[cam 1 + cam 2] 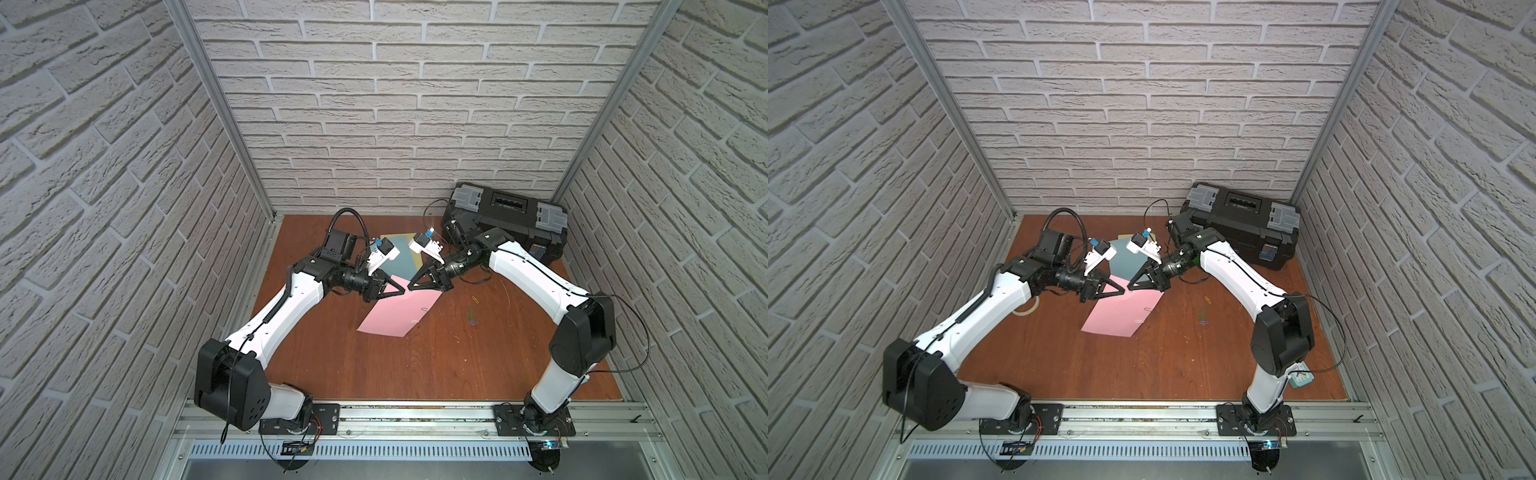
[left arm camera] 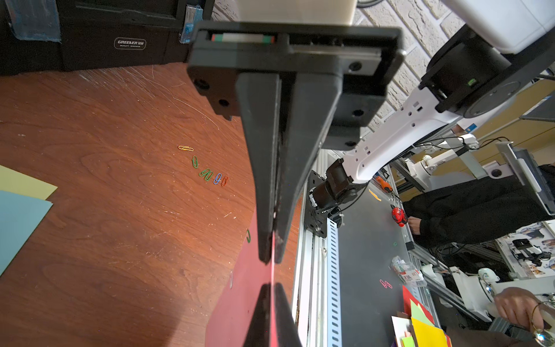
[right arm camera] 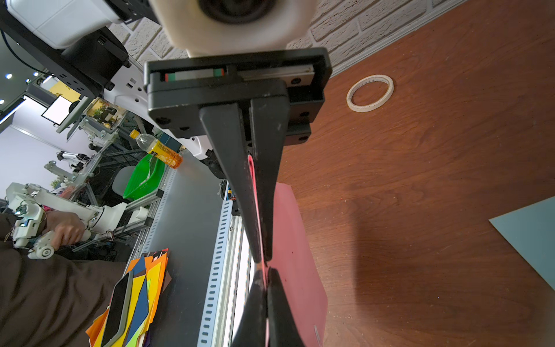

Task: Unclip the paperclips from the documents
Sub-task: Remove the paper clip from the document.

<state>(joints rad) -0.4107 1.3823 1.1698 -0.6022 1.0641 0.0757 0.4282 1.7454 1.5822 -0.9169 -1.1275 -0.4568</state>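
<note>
Behind my right gripper (image 1: 410, 287) stands a black toolbox (image 1: 505, 208), loose paperclips (image 1: 471, 311) nearby; it and my left gripper (image 1: 404, 291) both clamp the edge of the pink sheet (image 1: 390, 318), tips almost meeting.

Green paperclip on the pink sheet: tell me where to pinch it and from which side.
Pinch the green paperclip by its rounded end at the edge of the pink sheet that faces the loose clips. Come in from that side, probably with the right pincer once freed. The clip straddles that edge, so it should slide off outward.
</note>
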